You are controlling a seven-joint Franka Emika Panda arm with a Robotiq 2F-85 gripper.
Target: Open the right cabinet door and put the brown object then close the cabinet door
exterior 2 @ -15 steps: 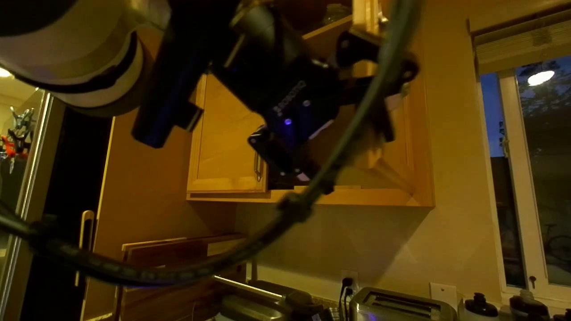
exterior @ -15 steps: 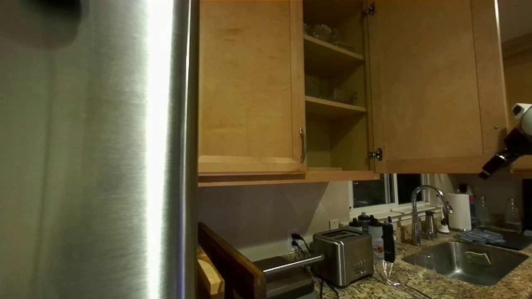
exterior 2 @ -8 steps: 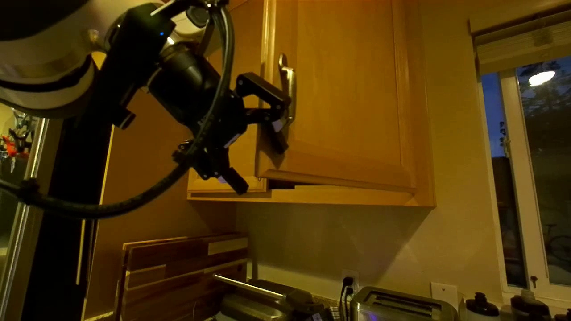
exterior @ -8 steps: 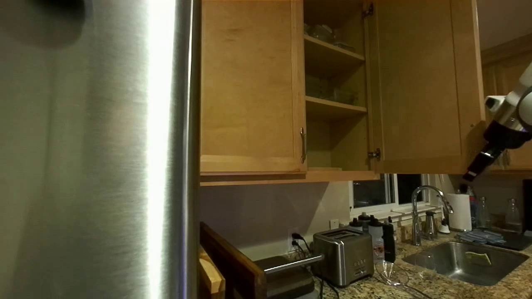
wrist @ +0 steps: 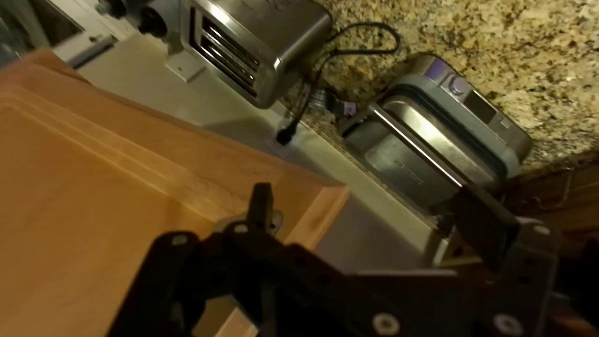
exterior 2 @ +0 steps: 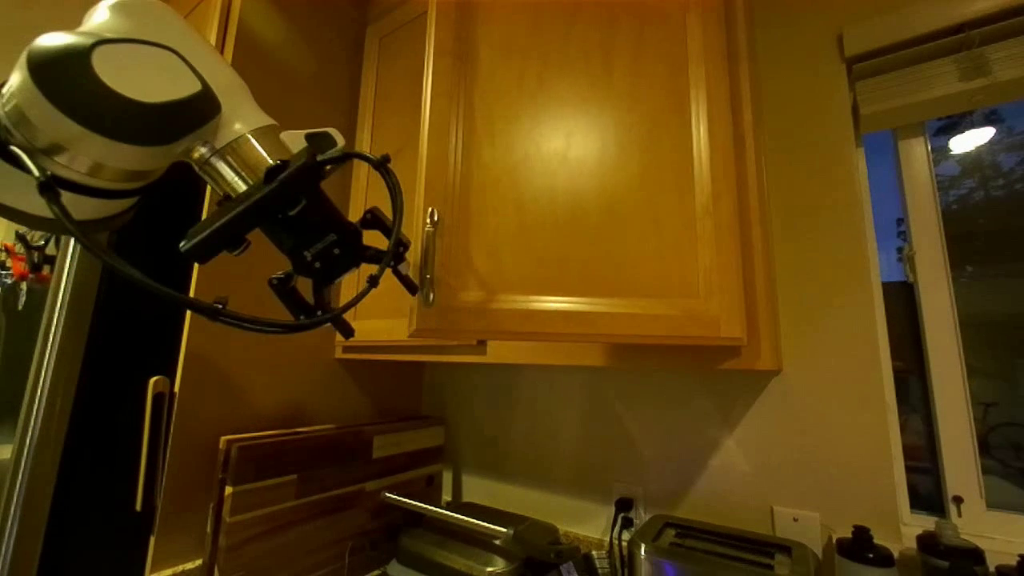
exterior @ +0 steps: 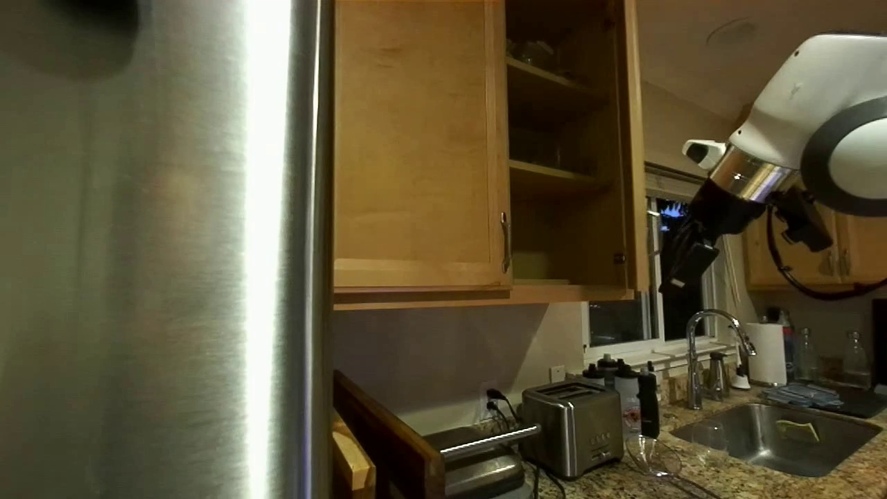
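The right cabinet door [exterior 2: 592,160] stands partly open; it shows nearly edge-on in an exterior view [exterior: 635,152] and fills the left of the wrist view [wrist: 93,196]. Its metal bar handle [exterior 2: 430,256] is near its left edge. My gripper [exterior 2: 378,306] is open and empty, outside the door. One finger is close to the handle; I cannot tell whether it touches. It also shows in an exterior view [exterior: 672,281] and the wrist view [wrist: 372,208]. A thin pale strip, apparently the brown object [exterior: 542,282], lies on the floor of the cabinet [exterior: 572,294].
The left twin door [exterior: 416,145] is shut. Below are a toaster [exterior: 574,428], a grill with a bar handle [exterior 2: 472,528], upright cutting boards [exterior 2: 328,488] and bottles [exterior: 627,388]. The fridge [exterior: 173,249] stands beside the cabinet. A cable [exterior 2: 240,320] loops under the arm.
The right door has swung from wide open to partly open. My gripper has moved from the door's edge to outside its front face, near the handle. The gripper stays open.
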